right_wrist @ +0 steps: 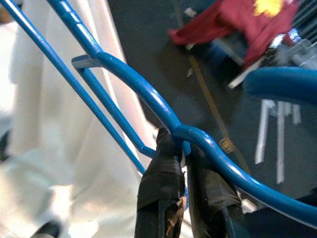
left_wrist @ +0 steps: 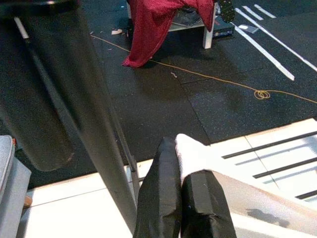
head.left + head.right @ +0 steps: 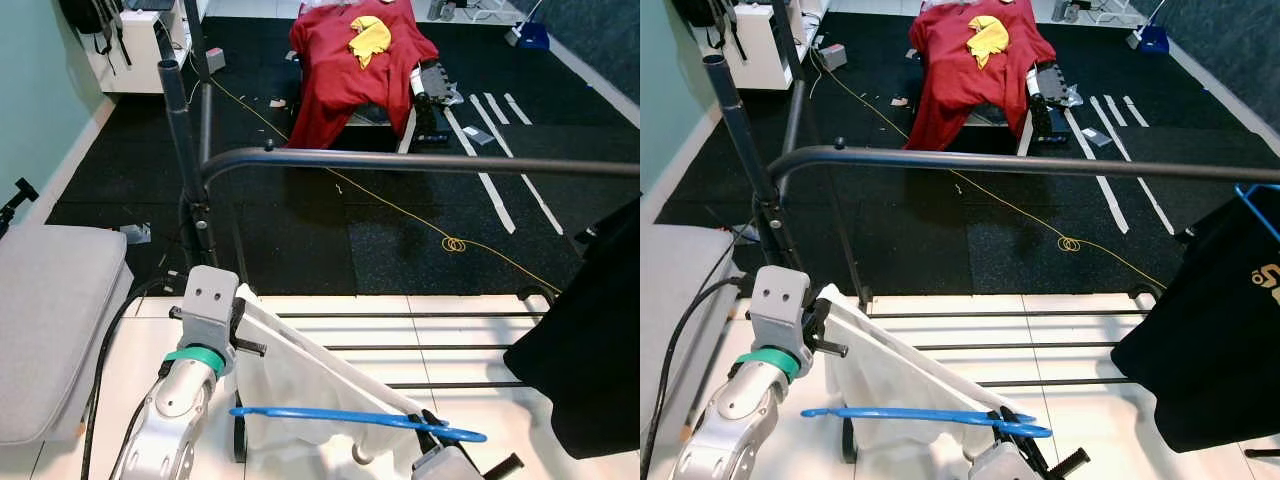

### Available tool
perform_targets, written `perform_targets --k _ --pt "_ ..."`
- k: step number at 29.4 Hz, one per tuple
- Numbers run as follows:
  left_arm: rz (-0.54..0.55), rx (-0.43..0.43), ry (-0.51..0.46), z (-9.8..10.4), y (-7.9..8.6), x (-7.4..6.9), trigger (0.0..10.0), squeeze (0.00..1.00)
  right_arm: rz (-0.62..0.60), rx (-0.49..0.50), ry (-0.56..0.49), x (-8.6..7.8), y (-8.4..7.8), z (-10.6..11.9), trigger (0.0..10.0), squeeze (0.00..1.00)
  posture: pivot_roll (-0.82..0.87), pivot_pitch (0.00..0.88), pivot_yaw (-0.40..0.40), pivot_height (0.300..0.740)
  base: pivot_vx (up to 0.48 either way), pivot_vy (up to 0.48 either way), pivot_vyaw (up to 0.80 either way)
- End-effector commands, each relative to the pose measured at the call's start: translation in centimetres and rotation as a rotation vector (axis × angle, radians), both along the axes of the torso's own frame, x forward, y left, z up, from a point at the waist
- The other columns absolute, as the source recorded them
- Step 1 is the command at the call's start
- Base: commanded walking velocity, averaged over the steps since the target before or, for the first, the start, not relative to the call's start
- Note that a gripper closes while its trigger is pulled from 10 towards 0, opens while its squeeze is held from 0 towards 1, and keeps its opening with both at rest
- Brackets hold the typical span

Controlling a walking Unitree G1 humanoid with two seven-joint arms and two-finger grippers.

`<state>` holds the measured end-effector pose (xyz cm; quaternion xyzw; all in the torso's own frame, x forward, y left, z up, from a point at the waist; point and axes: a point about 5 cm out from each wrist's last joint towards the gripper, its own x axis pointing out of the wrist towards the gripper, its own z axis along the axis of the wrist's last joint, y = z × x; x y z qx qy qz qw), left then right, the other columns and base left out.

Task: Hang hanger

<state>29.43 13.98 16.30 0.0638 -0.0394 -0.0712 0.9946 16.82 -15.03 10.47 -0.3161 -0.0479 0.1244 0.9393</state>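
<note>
A blue plastic hanger [image 3: 350,417] lies level in front of me, low in the head views, with a white garment [image 3: 300,385] behind it. My right gripper [image 1: 179,148] is shut on the hanger at the base of its hook. My left gripper [image 2: 181,148] is shut on a corner of the white garment [image 2: 195,153], beyond the hanger's left end. The dark clothes rail [image 3: 420,162] runs across the scene above and beyond the hanger. A black shirt [image 3: 1215,330] hangs on another blue hanger [image 3: 1260,205] at the rail's right end.
The rail's upright post [image 3: 185,140] stands at left with its base on the white tiles. A grey cushion [image 3: 50,320] lies at far left. A red cloth [image 3: 350,55] drapes a bench beyond, and a yellow cord [image 3: 440,235] trails over the mat.
</note>
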Motion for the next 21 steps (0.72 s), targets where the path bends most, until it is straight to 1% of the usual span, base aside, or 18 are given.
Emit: perform_targets --k 1,2,3,4,5,6,7,8,9,10,11,12,13,14,15,16,20,21 --pt "0.001 0.006 0.015 -0.3 0.4 -0.1 10.0 0.00 -0.038 -0.017 -0.132 1.3 -0.5 2.3 10.0 0.00 -0.27 0.221 0.062 0.740 0.000 0.000 0.00" --pt "-0.013 0.008 0.030 -0.5 0.3 -0.2 10.0 0.00 -0.031 0.002 -0.245 2.5 0.0 4.6 10.0 0.00 -0.26 0.216 0.068 0.740 0.000 0.000 0.00" --pt "-0.013 0.008 0.030 -0.5 0.3 -0.2 10.0 0.00 -0.031 0.002 -0.245 2.5 0.0 4.6 10.0 0.00 -0.26 0.216 0.068 0.740 0.000 0.000 0.00" --pt "-0.022 0.010 0.040 -0.7 0.3 -0.3 10.0 0.00 -0.025 0.015 -0.313 3.0 0.3 6.0 10.0 0.00 -0.26 0.216 0.068 0.740 0.000 0.000 0.00" --pt "-0.022 0.010 0.040 -0.7 0.3 -0.3 10.0 0.00 -0.025 0.015 -0.313 3.0 0.3 6.0 10.0 0.00 -0.26 0.216 0.068 0.740 0.000 0.000 0.00" --pt "-0.023 -0.013 0.061 -0.9 0.4 -0.3 10.0 0.00 -0.012 0.021 -0.377 3.6 0.7 7.4 10.0 0.00 -0.26 0.214 0.070 0.740 0.000 0.000 0.00" --pt "-0.030 -0.087 0.100 -0.9 0.5 -0.4 10.0 0.00 0.011 0.026 -0.422 4.0 1.2 8.3 10.0 0.00 -0.25 0.211 0.071 0.740 0.000 0.000 0.00" --pt "-0.030 -0.087 0.100 -0.9 0.5 -0.4 10.0 0.00 0.011 0.026 -0.422 4.0 1.2 8.3 10.0 0.00 -0.25 0.211 0.071 0.740 0.000 0.000 0.00" --pt "-0.048 -0.180 0.138 -0.8 0.5 -0.3 10.0 0.00 0.038 0.025 -0.433 4.4 1.6 8.8 10.0 0.00 -0.25 0.210 0.070 0.740 0.000 0.000 0.00" --pt "-0.048 -0.180 0.138 -0.8 0.5 -0.3 10.0 0.00 0.038 0.025 -0.433 4.4 1.6 8.8 10.0 0.00 -0.25 0.210 0.070 0.740 0.000 0.000 0.00" --pt "-0.096 -0.276 0.162 -0.4 0.4 -0.4 10.0 0.00 0.071 0.021 -0.435 4.7 2.1 8.8 10.0 0.00 -0.25 0.208 0.070 0.740 0.000 0.000 0.00" --pt "-0.096 -0.276 0.162 -0.4 0.4 -0.4 10.0 0.00 0.071 0.021 -0.435 4.7 2.1 8.8 10.0 0.00 -0.25 0.208 0.070 0.740 0.000 0.000 0.00" --pt "-0.152 -0.331 0.170 0.2 0.2 -0.5 10.0 0.00 0.110 0.019 -0.419 5.1 2.6 8.5 10.0 0.00 -0.24 0.208 0.072 0.740 0.000 0.000 0.00" --pt "-0.152 -0.331 0.170 0.2 0.2 -0.5 10.0 0.00 0.110 0.019 -0.419 5.1 2.6 8.5 10.0 0.00 -0.24 0.208 0.072 0.740 0.000 0.000 0.00" --pt "-0.199 -0.326 0.161 0.6 -0.2 -0.7 10.0 0.00 0.145 0.023 -0.413 5.4 3.2 8.2 10.0 0.00 -0.24 0.206 0.072 0.740 0.000 0.000 0.00" --pt "-0.233 -0.287 0.150 0.7 -0.6 -0.9 10.0 0.00 0.183 0.065 -0.391 5.8 3.9 8.2 10.0 0.00 -0.23 0.206 0.073 0.740 0.000 0.000 0.00" --pt "-0.250 -0.254 0.142 0.8 -0.8 -1.0 10.0 0.00 0.207 0.095 -0.378 6.0 4.4 8.3 10.0 0.00 -0.23 0.206 0.073 0.740 0.000 0.000 0.00" --pt "-0.257 -0.211 0.131 0.6 -1.3 -1.2 10.0 0.00 0.215 0.170 -0.344 6.5 5.1 8.5 10.0 0.00 -0.24 0.207 0.073 0.740 0.000 0.000 0.00"
